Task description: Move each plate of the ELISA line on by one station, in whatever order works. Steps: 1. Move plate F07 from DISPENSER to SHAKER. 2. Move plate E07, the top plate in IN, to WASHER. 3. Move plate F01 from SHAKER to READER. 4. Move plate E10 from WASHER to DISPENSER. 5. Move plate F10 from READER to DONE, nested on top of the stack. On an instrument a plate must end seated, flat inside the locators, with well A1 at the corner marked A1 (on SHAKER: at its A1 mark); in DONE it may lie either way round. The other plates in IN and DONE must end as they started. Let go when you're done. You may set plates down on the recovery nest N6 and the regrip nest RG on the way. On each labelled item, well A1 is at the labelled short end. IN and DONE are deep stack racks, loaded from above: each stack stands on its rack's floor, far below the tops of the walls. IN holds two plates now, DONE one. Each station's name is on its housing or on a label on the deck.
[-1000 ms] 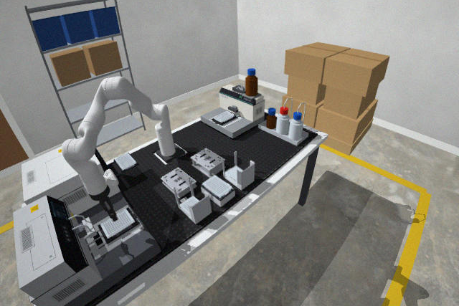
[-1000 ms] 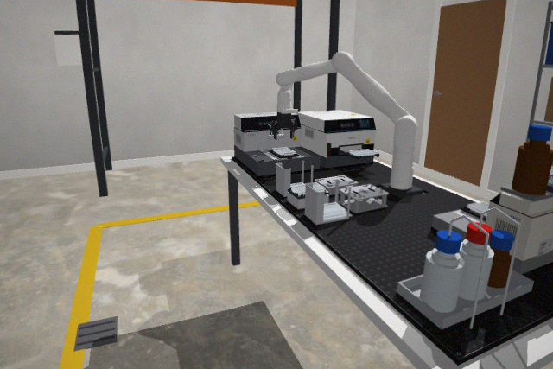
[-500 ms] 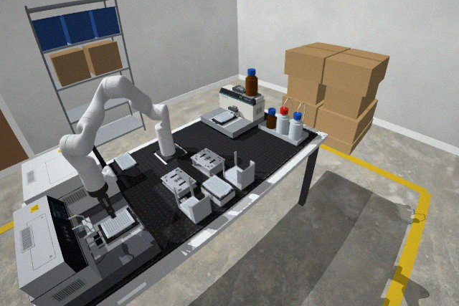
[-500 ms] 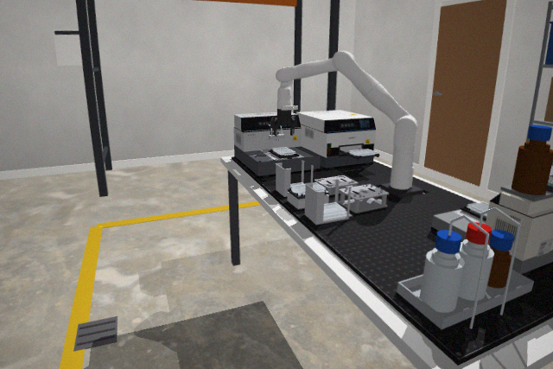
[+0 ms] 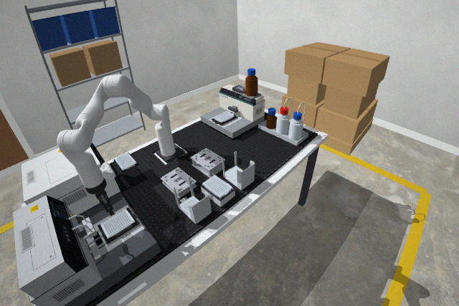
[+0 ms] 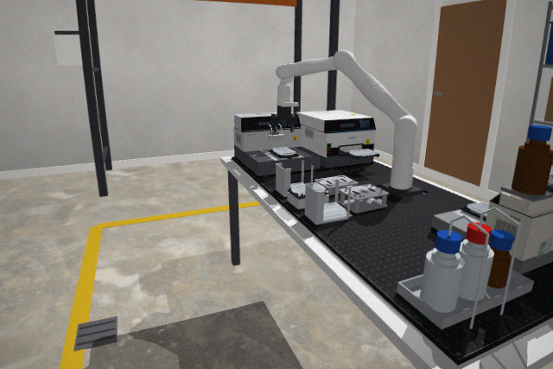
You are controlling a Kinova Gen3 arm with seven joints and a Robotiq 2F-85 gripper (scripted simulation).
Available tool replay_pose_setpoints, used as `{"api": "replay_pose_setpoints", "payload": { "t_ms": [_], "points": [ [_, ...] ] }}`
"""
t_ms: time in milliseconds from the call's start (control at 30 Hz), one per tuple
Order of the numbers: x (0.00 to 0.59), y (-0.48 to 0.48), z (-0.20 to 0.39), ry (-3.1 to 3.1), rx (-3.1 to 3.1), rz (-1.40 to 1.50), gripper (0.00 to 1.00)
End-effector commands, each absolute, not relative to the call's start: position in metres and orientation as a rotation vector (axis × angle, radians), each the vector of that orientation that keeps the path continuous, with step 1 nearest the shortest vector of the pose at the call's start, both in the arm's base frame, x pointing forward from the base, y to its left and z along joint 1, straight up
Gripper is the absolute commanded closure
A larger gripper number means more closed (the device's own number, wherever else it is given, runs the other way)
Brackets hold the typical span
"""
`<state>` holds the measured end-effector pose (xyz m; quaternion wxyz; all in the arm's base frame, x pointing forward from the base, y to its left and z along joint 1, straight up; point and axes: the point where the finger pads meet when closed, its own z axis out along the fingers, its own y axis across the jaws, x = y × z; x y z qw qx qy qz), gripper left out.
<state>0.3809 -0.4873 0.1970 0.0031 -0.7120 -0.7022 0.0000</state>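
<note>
Top view: jaws (image 5: pixel 107 208) partly hidden, seemingly empty.

I work in a lab: benchtop instruments (image 6: pixel 335 130), well plates (image 5: pixel 117 223) and reagent bottles (image 5: pixel 251 82) crowd my black deck (image 5: pixel 259 143), cartons (image 5: pixel 335 87) stacked nearby.

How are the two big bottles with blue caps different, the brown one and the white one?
The brown bottle is dark and stands high on top of a machine; the white bottle is pale and stands low in a tray. The white bottle has a thin bent tube beside its cap; the brown bottle has none. Both stand upright with blue caps.
</note>
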Motion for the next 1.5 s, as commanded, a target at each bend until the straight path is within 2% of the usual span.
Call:
{"api": "replay_pose_setpoints", "payload": {
  "t_ms": [0, 367, 1467],
  "points": [
    [0.381, -0.488, 0.203, -2.204, -2.234, 0.0, 0.0],
    [0.381, -0.488, 0.205, -2.204, -2.234, 0.0, 0.0],
    [0.377, -0.393, 0.206, -2.203, -2.234, 0.0, 0.0]
  ]
}}
